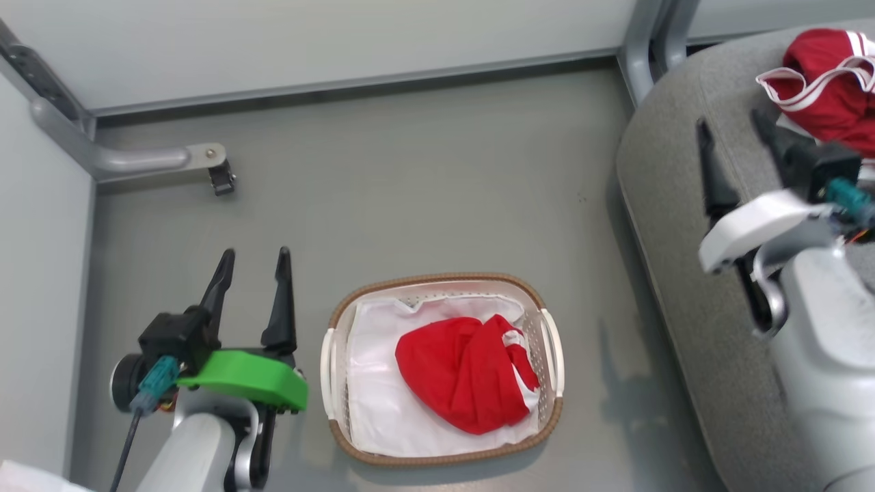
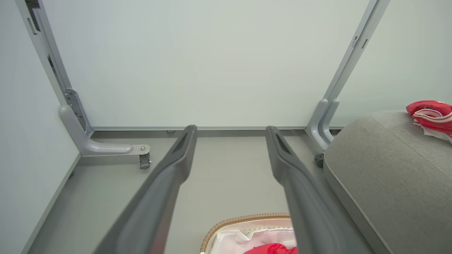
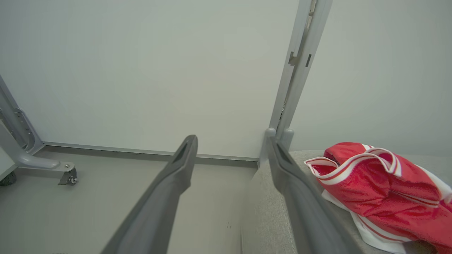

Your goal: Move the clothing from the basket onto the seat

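Head view: crumpled red garment [image 1: 465,372] in oval perforated basket [image 1: 437,279].

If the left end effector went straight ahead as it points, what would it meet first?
The left end effector has a free path, likely ending at the foot of the far wall; depth unclear.
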You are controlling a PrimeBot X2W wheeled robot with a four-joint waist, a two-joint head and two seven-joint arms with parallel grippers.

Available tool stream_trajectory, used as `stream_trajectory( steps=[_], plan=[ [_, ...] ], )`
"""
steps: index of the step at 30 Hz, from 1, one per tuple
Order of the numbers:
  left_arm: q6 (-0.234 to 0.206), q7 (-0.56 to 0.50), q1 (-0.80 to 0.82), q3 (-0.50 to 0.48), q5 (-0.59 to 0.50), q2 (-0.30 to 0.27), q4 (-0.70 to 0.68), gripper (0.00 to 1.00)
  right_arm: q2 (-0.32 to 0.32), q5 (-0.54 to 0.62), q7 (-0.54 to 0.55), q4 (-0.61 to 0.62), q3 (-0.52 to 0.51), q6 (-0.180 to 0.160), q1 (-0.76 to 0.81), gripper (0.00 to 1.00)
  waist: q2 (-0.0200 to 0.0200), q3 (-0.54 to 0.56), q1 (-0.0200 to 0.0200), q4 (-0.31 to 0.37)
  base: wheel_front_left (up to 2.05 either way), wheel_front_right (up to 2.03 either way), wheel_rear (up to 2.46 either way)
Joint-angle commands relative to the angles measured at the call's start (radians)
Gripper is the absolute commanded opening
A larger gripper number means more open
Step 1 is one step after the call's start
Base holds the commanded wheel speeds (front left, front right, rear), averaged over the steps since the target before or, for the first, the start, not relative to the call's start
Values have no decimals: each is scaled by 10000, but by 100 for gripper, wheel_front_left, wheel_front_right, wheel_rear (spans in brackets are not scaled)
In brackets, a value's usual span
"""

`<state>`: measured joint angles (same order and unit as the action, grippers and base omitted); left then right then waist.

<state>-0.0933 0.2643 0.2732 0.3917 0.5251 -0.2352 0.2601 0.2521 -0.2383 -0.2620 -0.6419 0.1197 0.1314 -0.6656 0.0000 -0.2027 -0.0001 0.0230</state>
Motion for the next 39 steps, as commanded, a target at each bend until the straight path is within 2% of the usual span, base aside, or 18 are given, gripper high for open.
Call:
stream_trajectory(
  steps=[1,8,12,16,21,39],
  plan=[
    [70,0,-364,-257,-160,60,-62,100,-258,121,-43,310,-106,-14,553,100,0,466,1,-370,0,0,0],
    [342,-3,-1613,-1244,-635,451,-63,100,-1513,951,-43,1992,-395,-14,2955,100,0,1114,1,-461,0,0,0],
    [522,-2,-2164,-1677,-823,658,-47,100,-1911,1108,-42,2833,-434,-14,4316,100,0,1434,1,-477,0,0,0],
    [757,-2,-2703,-2020,-1014,867,-2,100,-1986,846,-44,3346,-212,-14,5276,100,0,1654,1,-395,0,0,0],
    [951,-2,-3161,-2381,-1221,1037,-74,100,-1992,466,-44,3643,19,-14,5758,100,0,1792,1,-300,0,0,0],
    [1460,-2,-3256,-2880,-1765,1481,302,100,-1997,338,-44,3546,-144,-14,5938,100,0,1923,1,-286,0,0,0]
  ],
)
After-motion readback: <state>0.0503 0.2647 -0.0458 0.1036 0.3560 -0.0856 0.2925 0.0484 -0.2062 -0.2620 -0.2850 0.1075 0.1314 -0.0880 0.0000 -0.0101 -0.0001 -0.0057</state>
